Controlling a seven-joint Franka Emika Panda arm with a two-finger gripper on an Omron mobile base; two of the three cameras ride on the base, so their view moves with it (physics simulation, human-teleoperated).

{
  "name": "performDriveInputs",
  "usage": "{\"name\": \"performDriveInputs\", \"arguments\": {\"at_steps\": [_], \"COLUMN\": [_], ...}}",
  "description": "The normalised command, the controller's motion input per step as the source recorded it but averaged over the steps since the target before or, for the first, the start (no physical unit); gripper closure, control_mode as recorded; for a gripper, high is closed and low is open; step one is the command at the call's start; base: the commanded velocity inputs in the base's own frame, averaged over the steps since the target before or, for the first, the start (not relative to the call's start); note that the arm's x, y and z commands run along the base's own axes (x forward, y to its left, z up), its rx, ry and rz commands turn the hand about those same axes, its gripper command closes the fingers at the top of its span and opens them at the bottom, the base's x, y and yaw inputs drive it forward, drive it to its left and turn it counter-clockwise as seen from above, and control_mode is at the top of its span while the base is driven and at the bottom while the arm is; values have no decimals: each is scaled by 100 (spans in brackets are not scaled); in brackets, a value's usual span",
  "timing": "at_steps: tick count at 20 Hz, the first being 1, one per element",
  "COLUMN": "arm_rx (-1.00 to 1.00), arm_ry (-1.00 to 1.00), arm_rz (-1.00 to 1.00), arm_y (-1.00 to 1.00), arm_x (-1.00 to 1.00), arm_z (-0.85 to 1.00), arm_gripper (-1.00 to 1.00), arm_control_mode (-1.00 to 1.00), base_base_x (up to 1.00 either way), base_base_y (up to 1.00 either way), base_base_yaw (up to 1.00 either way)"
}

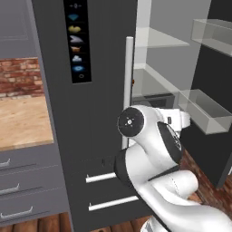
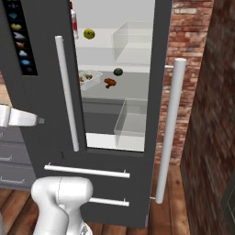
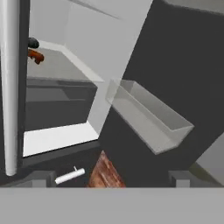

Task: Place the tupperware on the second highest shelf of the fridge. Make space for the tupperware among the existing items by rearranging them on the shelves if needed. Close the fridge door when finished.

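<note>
The tupperware [image 2: 88, 78] sits inside the fridge [image 2: 46, 92], on the shelf [image 2: 133, 85] below the one bearing the yellow-green fruit [image 2: 89, 33], beside an orange-brown item [image 2: 109, 82] and near a dark green fruit [image 2: 118, 71]. The right door stands open; a swing to shut it could catch a door bin [image 3: 148, 120]. The claw [image 3: 111, 177] is spread wide and empty, the arm [image 1: 154, 149] folded low before the fridge.

Fridge [image 2: 46, 114] opening free between closed door and door bin [image 2: 131, 121].
</note>
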Motion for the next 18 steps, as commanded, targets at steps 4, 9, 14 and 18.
{"name": "performDriveInputs", "arguments": {"at_steps": [4,9,14,18], "arm_rx": [29,50,57,58], "arm_ry": [-7,-31,-34,-25], "arm_rz": [16,16,1,0], "arm_y": [-66,-73,-57,-59], "arm_x": [-42,-70,-91,-45], "arm_z": [4,0,0,0], "arm_gripper": [-100,-100,-100,-100], "arm_control_mode": [-100,-100,-100,-100], "base_base_x": [0,0,0,0], "base_base_y": [0,0,0,0], "base_base_yaw": [0,0,0,0]}}
